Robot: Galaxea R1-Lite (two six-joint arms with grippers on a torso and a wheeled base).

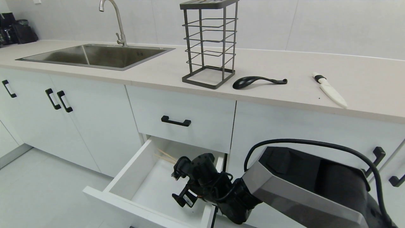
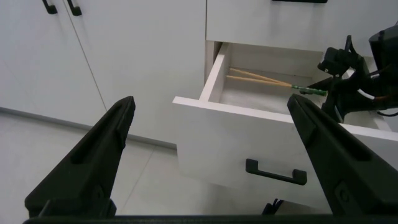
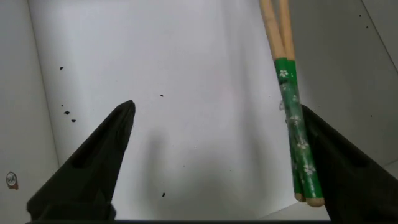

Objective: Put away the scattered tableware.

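The right gripper [image 1: 179,183] hangs over the open drawer [image 1: 126,174], fingers apart and empty. The chopsticks [image 3: 292,124] lie side by side on the drawer floor at its eleven o'clock, green ends toward the gripper. The left gripper [image 2: 210,106] is also spread, facing the drawer front. At one o'clock, the spoon [image 1: 250,81] and knife [image 1: 329,90] lie on the counter [image 1: 284,66].

The right arm [image 1: 303,196] has a silver-and-black angular shell, a looping black cable [image 1: 316,143] and black gripper [image 1: 179,183].

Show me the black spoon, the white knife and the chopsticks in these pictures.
black spoon [image 1: 243,82], head view, on its bowl
white knife [image 1: 330,91], head view, on the middle of the blade
chopsticks [image 3: 292,112], right wrist view, on the green painted end
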